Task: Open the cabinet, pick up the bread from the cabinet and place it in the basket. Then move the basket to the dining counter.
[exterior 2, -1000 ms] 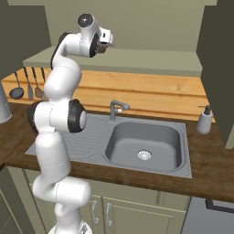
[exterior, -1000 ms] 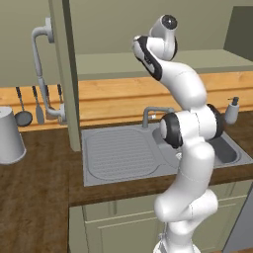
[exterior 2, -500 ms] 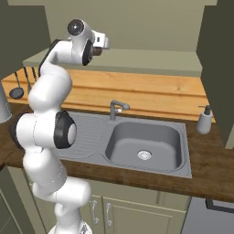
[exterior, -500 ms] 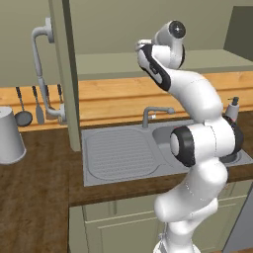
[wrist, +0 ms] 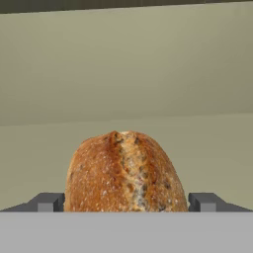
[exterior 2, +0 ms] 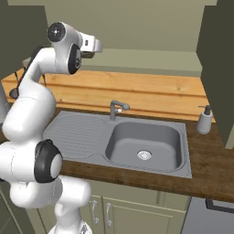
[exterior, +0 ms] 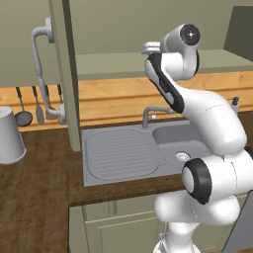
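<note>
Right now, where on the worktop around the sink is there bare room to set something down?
The ridged drainboard left of the faucet is bare, as is the dark wood between the open cabinet door and the grey pot. The right end is tighter: a soap bottle stands there. The closed gripper holds the bread.

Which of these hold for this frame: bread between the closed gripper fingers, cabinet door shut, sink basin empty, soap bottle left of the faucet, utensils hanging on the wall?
1. The bread sits between the fingertips of the closed gripper. True.
2. The cabinet door is shut. False: it stands swung open, edge-on in the left base view.
3. The sink basin holds nothing but its drain. True.
4. The soap bottle stands left of the faucet. False: in the right base view it is to the faucet's right.
5. Utensils hang on the wall. True.
</note>
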